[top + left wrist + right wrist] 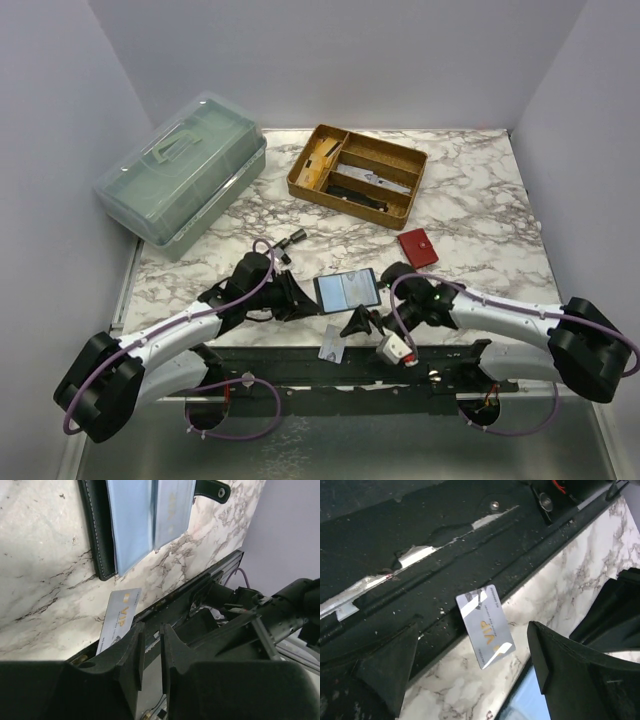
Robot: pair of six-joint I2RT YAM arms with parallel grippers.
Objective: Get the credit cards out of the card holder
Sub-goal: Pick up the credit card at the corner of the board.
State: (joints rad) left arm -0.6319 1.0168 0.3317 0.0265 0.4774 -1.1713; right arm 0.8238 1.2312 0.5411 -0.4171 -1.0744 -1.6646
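Both my arms reach low and inward toward the centre of the top view. My left hand (152,630) is nearly closed and empty. My right hand (472,635) is spread wide and empty over a silver-grey plastic card (485,626) lying at the bottom edge of the marble desk (480,200). Two pale blue sleeves, one with a card showing through, sit in the open black leather card holder (97,535).

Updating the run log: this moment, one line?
card holder: open, card inside | VIP card: out, table edge | left claw: barely open, empty | right claw: open

An open card holder (347,291) is seen on the marbled tabletop (480,200); one credit card (332,346) is laid apart at the near edge.
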